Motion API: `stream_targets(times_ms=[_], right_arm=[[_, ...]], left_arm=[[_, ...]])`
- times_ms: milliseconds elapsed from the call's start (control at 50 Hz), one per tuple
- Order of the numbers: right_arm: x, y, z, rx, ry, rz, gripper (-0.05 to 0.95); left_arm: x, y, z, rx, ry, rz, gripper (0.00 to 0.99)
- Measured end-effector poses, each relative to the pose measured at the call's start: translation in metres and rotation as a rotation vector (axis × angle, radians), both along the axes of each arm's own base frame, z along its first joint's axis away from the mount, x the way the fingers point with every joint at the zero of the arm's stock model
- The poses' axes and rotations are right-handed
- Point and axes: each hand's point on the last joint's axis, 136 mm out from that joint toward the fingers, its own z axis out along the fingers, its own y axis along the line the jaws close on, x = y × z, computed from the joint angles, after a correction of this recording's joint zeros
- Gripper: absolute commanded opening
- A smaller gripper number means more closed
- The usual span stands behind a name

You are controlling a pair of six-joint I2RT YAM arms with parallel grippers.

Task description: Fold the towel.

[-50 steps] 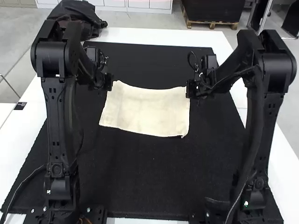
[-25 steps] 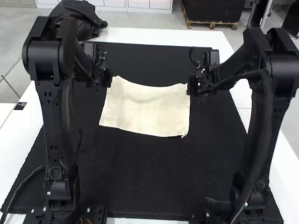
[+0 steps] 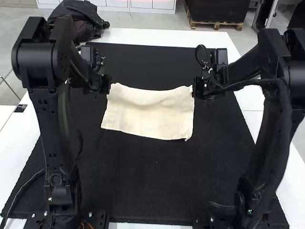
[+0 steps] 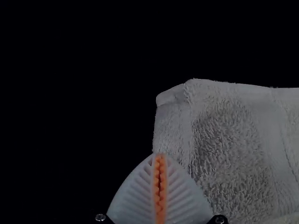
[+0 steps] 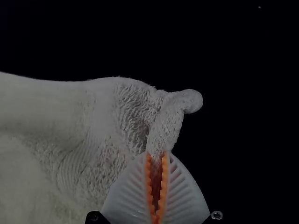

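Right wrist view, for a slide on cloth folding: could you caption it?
White, ribbed, tapering end effector pinching a pale terry towel, gathered near one corner.

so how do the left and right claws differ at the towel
The right claw has a thick, bunched piece of towel between its fingertips, while the left claw has flatter cloth at its tips. The right claw's pads stand a little apart, while the left claw's nearly meet. Both are at the towel's far corners, with white ribbed fingers and orange pads.

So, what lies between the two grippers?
The towel, its far edge running from the left gripper to the right gripper, as the high view shows.
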Motion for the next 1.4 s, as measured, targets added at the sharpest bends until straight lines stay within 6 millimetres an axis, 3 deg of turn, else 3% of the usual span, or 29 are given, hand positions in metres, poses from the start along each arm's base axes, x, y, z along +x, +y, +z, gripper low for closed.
stream_targets(times_ms=[200,520,900,1400], right_arm=[[-0.009,0.0,0.003,0.004,0.007,0.005,-0.02],[-0.036,-0.001,0.002,0.007,0.059,0.017,-0.02],[-0.075,-0.004,0.004,0.017,0.086,0.029,-0.02],[-0.118,-0.008,-0.024,0.018,0.188,0.041,-0.02]], left_arm=[[-0.006,0.014,0.01,0.002,-0.016,0.017,0.021],[-0.024,0.01,0.014,0.002,-0.004,0.002,0.021],[-0.059,0.004,0.008,-0.002,0.02,-0.006,0.021],[-0.091,0.0,-0.007,-0.01,0.068,-0.007,0.021]])
